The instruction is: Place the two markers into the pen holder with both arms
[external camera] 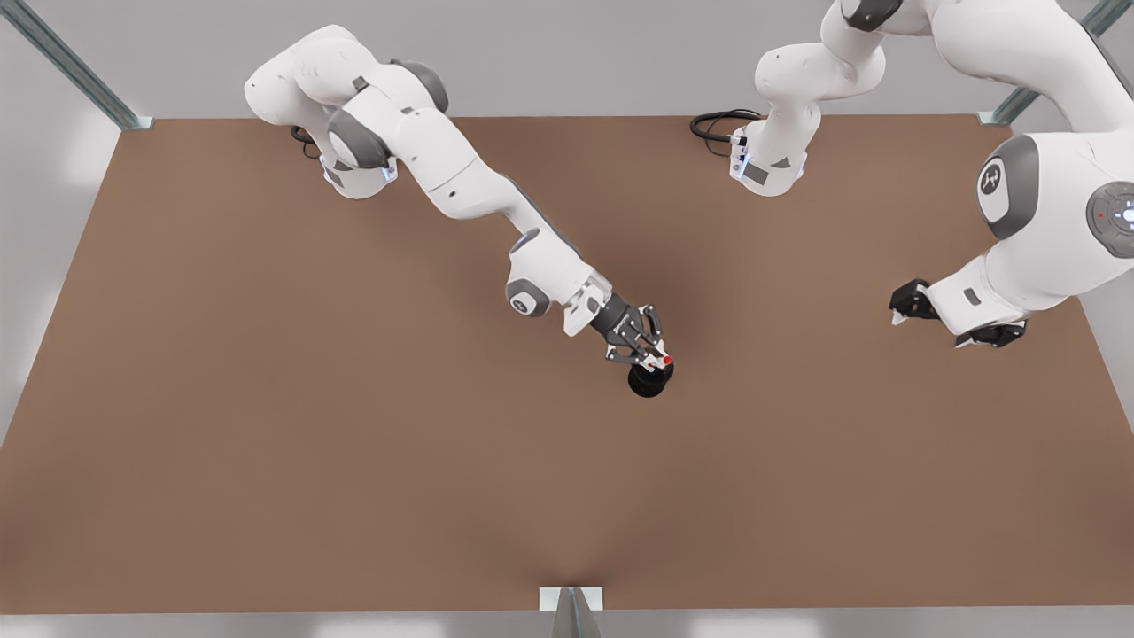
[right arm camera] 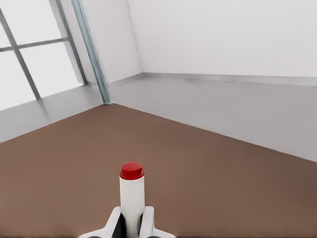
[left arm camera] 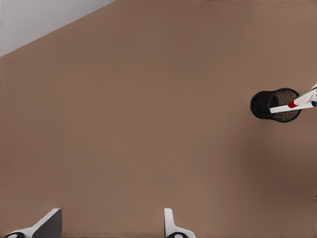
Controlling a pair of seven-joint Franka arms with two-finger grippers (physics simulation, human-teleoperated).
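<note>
Here the right gripper point(external camera: 656, 361) hangs directly over the black mesh pen holder point(external camera: 648, 381), its fingers point(right arm camera: 115, 221) clamped on the red-capped marker point(right arm camera: 132, 196); the left gripper point(external camera: 952, 321) waits well apart with fingers point(left arm camera: 171, 224) spread, and a blue-tipped marker point(left arm camera: 314, 103) seems to sit right beside the red one at the holder's mouth. My worry is that a tilted release could catch the rim and tip the short cup or drop the marker outside. The brown surface point(external camera: 266, 425) lies bare, amid pale grey walls, metal posts and a window point(right arm camera: 29, 64).
</note>
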